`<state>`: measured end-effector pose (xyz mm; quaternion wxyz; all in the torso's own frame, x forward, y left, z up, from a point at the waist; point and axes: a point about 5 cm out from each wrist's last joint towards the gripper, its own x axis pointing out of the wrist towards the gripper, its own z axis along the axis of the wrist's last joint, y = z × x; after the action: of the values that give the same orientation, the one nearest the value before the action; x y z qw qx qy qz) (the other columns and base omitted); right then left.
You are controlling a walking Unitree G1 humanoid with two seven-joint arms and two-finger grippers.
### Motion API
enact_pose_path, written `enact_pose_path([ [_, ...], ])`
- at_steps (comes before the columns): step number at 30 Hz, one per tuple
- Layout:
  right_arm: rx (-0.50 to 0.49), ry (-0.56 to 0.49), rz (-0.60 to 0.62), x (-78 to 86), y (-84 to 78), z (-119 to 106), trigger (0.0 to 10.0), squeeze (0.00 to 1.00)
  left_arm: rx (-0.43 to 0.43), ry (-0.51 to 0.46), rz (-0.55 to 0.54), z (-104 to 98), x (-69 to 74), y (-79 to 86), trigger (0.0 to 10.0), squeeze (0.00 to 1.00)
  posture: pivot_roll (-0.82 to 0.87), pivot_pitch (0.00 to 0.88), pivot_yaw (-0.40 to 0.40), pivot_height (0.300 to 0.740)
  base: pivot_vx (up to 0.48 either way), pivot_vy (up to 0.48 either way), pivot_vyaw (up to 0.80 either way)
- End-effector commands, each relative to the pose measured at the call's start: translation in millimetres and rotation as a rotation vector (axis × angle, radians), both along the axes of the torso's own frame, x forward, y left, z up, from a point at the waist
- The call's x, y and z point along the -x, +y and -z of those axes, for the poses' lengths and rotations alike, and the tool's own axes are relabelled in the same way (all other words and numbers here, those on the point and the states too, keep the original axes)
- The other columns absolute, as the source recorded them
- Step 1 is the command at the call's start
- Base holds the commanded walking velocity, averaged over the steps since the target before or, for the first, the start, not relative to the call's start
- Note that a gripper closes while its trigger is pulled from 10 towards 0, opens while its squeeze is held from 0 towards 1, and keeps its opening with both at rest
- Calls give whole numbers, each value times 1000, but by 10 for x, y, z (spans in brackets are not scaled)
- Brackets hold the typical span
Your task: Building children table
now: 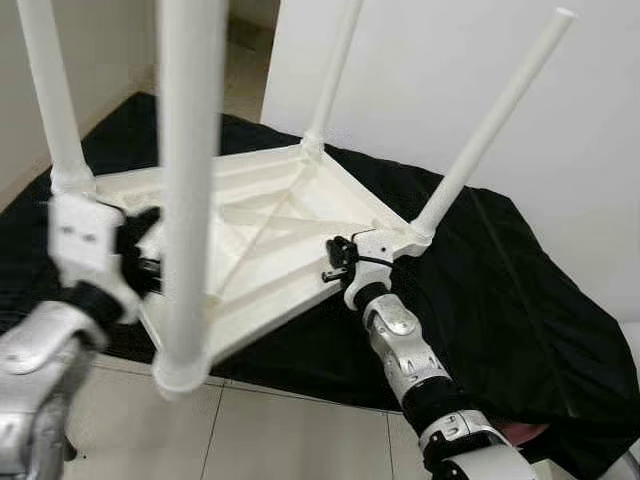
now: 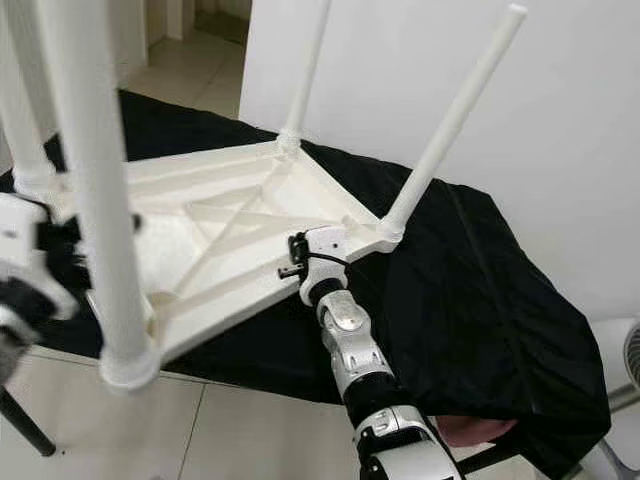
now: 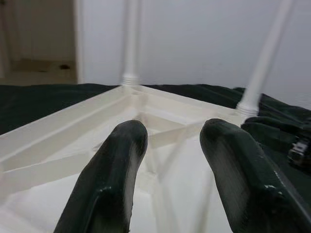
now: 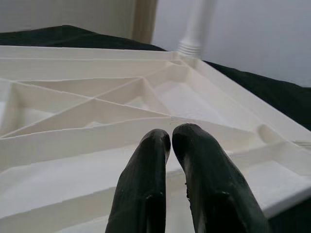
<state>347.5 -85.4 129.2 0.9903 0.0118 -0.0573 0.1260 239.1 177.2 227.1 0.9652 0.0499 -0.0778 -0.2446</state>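
**Upturned table lying on the black cloth**

The white children's table is lying upside down on the black cloth, its four legs sticking upward. The left gripper is hovering over the table's ribbed underside, fingers apart around nothing. The right gripper is sitting at the table's rim beside one corner leg, its fingers pressed together above the underside.

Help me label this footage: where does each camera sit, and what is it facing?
Head eyes: look down at the upturned white table on the black cloth; both silver arms show.
Left wrist: looks along the open left pincer over the table's underside.
Right wrist: looks along the shut right pincer.
Shared: ribbed underside, legs.
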Motion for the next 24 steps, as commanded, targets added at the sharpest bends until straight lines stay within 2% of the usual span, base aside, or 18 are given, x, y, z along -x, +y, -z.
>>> enact_pose_path([
  [1, 13, 31, 106, -29, -194, 51, 10000, 0, 23, 4, 121, -8, -21, -236, 10000, 0, 185, 0, -145, 740, 0, 0, 0],
  [2, 13, 31, 106, -29, -194, 51, 10000, 0, 23, 4, 121, -8, -21, -236, 10000, 0, 185, 0, -145, 740, 0, 0, 0],
  [4, 14, 31, 181, -38, -308, 47, 10000, 0, 51, 16, 201, 4, -54, -427, 10000, 0, 162, 0, -130, 740, 0, 0, 0],
  [5, 14, 31, 181, -38, -308, 47, 10000, 0, 51, 16, 201, 4, -54, -427, 10000, 0, 162, 0, -130, 740, 0, 0, 0],
  [7, 15, 31, 232, -38, -386, 47, 10000, 0, 68, 19, 264, 11, -71, -577, 10000, 0, 137, 0, -120, 740, 0, 0, 0],
  [8, 15, 31, 232, -38, -386, 47, 10000, 0, 68, 19, 264, 11, -71, -577, 10000, 0, 137, 0, -120, 740, 0, 0, 0],
  [13, 37, 51, 351, -50, -526, 72, 10000, 0, 71, 26, 365, 39, -66, -827, 10000, 0, 109, 0, -110, 740, 0, 0, 0],
  [18, 39, 70, 394, -62, -576, 88, 10000, 0, 65, 29, 380, 55, -72, -861, 10000, 0, 104, 0, -111, 740, 0, 0, 0],
  [21, -13, 156, 463, -129, -636, 152, 10000, 0, 43, 22, 374, 71, -105, -844, 10000, 0, 100, 0, -129, 740, 0, 0, 0],
  [24, -21, 177, 474, -151, -644, 163, 10000, 0, 42, 22, 369, 77, -113, -836, 10000, 0, 98, 0, -138, 740, 0, 0, 0],
])
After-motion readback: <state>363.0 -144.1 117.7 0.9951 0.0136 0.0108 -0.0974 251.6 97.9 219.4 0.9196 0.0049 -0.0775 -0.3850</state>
